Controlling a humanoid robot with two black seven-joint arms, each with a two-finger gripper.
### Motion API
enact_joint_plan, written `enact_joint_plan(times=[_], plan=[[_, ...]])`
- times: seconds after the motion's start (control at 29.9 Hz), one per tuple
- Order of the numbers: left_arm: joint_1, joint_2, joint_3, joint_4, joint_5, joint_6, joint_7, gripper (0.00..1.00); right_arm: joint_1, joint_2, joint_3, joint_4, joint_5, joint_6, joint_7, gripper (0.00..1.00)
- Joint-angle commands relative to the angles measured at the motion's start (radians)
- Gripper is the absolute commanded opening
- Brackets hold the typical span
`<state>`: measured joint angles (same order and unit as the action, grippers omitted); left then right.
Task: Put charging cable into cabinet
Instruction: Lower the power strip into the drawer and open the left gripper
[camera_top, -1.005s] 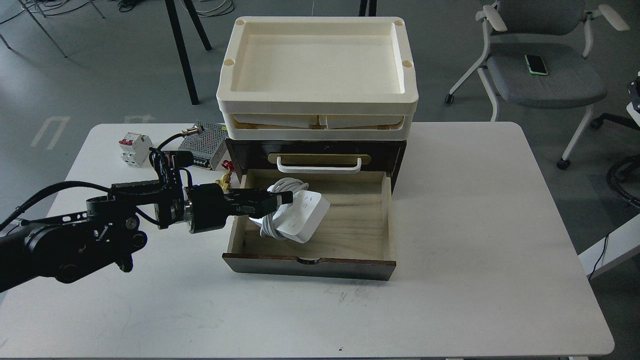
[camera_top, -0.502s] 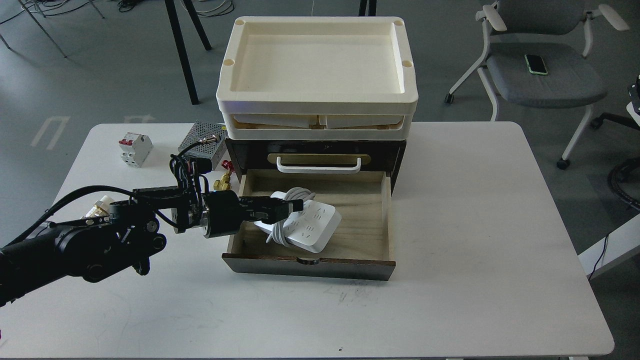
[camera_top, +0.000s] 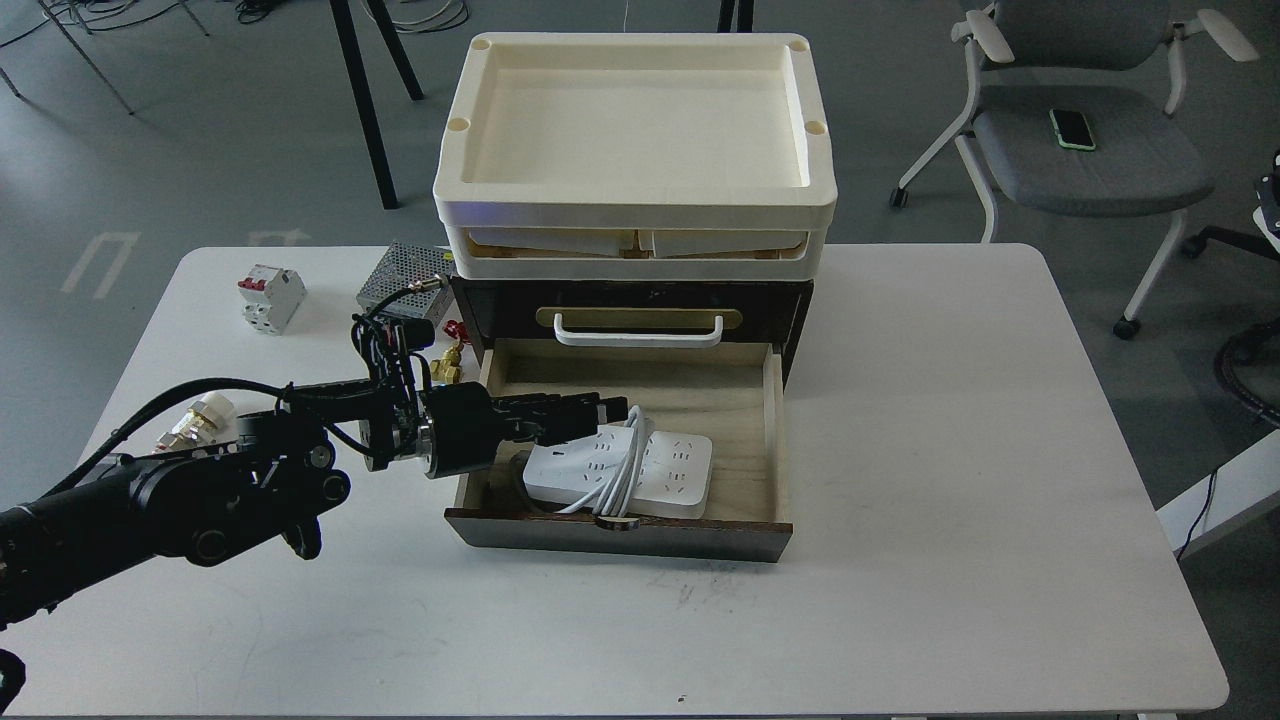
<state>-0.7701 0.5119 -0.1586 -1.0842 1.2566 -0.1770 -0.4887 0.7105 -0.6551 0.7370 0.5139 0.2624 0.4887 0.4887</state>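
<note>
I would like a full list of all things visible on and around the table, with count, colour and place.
power strip: 1, white, flat in the open drawer
cabinet: 1, dark brown, table centre, bottom drawer open
trays: 2, cream, stacked on cabinet
power-supply box: 1, metal, left of cabinet
circuit breaker: 1, white and red, far left
brass fittings: few, beside cabinet
table: 1, white
chair: 1, grey, behind right
phone: 1, green, on chair
left gripper: 1, black, over the drawer at the power strip

Glossy plastic power strip (camera_top: 655, 464), dark wood (matt) cabinet (camera_top: 700, 395)
</note>
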Motion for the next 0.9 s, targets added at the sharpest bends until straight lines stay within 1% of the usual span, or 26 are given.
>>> enact_joint_plan(times=[0.0, 0.1, 0.23, 0.33, 0.4, 0.44, 0.47, 0.57, 0.64, 0.77, 0.87], plan=[[-0.003, 0.08, -0.018, -0.017, -0.075, -0.033, 0.0, 0.83, 0.0, 0.0, 0.001, 0.0, 0.0, 0.0, 0.0, 1.0], [0.0, 0.155, -0.019, -0.049, -0.08, -0.073, 0.0, 0.84, 0.0, 0.0, -0.001, 0.0, 0.0, 0.0, 0.0, 1.0], [0.008, 0.304, -0.024, -0.138, -0.129, -0.127, 0.0, 0.84, 0.0, 0.0, 0.001, 0.002, 0.0, 0.0, 0.0, 1.0], [0.011, 0.368, -0.048, -0.161, -0.305, -0.177, 0.0, 0.86, 0.001, 0.003, -0.008, 0.011, -0.002, 0.0, 0.0, 1.0], [0.012, 0.373, -0.111, -0.146, -0.483, -0.223, 0.0, 0.93, 0.007, 0.011, -0.018, 0.021, -0.012, 0.0, 0.0, 1.0], [0.012, 0.373, -0.152, -0.129, -0.579, -0.258, 0.0, 0.94, 0.013, 0.014, -0.021, 0.031, -0.015, 0.0, 0.0, 1.0], [0.012, 0.37, -0.201, -0.105, -0.688, -0.312, 0.0, 0.96, 0.018, 0.015, -0.024, 0.046, -0.015, 0.0, 0.0, 1.0], [0.015, 0.358, -0.329, -0.013, -0.961, -0.312, 0.0, 0.97, 0.043, 0.018, -0.022, 0.119, -0.014, 0.0, 0.0, 1.0], [0.014, 0.317, -0.381, 0.07, -1.087, -0.312, 0.0, 0.97, 0.049, 0.023, -0.013, 0.158, -0.014, 0.0, 0.0, 1.0], [0.009, 0.222, -0.432, 0.21, -1.191, -0.312, 0.0, 0.97, 0.053, 0.064, -0.008, 0.166, -0.014, 0.0, 0.0, 1.0], [0.014, 0.177, -0.452, 0.247, -1.198, -0.312, 0.0, 0.97, 0.059, 0.087, 0.001, 0.173, -0.012, 0.0, 0.0, 1.0]])
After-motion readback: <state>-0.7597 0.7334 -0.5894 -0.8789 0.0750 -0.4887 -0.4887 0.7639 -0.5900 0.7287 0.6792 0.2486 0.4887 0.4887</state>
